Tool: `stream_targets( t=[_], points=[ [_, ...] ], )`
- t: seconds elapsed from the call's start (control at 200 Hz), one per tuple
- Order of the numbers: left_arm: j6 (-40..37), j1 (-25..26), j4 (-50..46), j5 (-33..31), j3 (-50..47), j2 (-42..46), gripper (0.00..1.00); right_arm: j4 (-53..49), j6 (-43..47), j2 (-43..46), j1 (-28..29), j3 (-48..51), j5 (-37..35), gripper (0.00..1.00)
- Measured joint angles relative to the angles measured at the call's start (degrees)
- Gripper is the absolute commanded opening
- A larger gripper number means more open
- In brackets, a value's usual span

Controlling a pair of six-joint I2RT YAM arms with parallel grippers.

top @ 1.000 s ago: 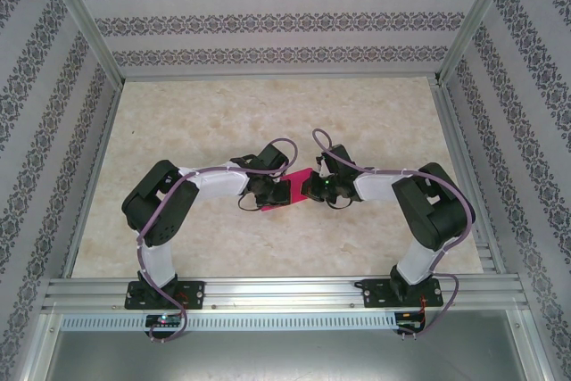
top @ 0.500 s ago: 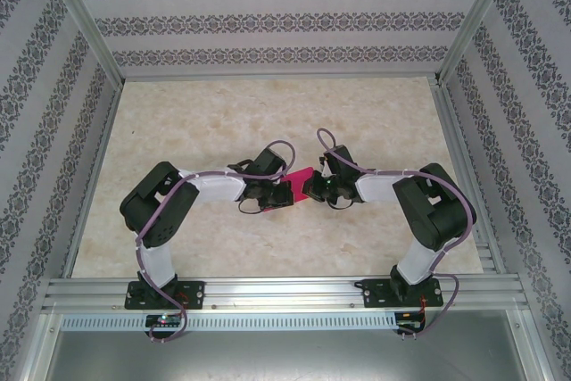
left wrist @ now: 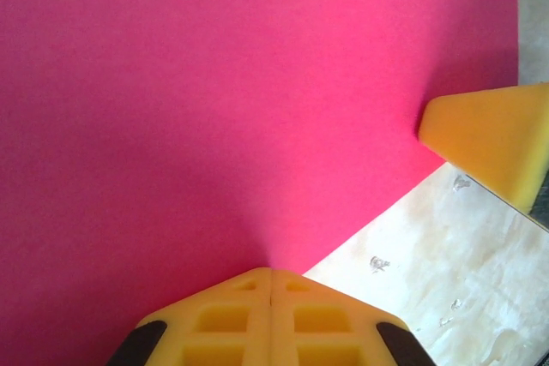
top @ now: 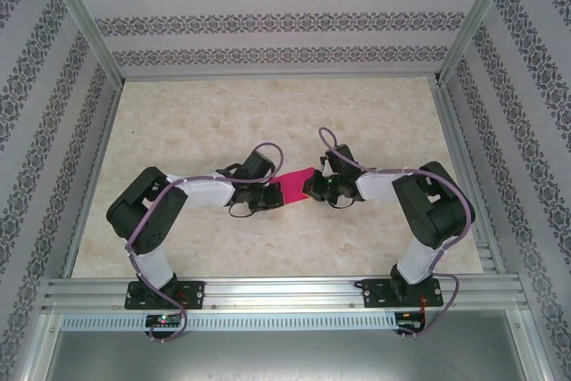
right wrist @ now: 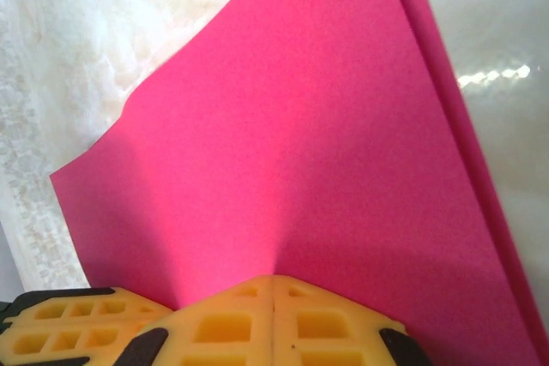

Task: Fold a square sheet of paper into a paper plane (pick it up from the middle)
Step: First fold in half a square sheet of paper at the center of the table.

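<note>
Pinching the square sheet of paper [top: 294,187] by its left end in the left claw [left wrist: 272,273], by its right end in the right claw [right wrist: 273,280]. Stretches over the middle of the pale marbled worktop [top: 223,113], long axis left-right, right end slightly farther. Patterned walls [top: 268,24] around.

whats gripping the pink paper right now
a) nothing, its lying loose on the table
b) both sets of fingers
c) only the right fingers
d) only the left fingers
b: the left fingers and the right fingers are each shut on an edge of the pink sheet, which spans the gap between the two arms in the top view.
</note>
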State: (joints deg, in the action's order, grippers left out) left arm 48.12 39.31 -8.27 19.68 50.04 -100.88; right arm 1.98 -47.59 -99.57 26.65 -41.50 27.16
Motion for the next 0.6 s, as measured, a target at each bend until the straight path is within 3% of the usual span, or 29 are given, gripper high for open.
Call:
stream_targets(
  t=[0.599],
  points=[
    [2.84, -3.8, 2.89, 0.07, -6.05, 4.24, 0.05, -0.42, -0.42, -0.33, -0.2, -0.39, 0.37, 0.02]
  ],
)
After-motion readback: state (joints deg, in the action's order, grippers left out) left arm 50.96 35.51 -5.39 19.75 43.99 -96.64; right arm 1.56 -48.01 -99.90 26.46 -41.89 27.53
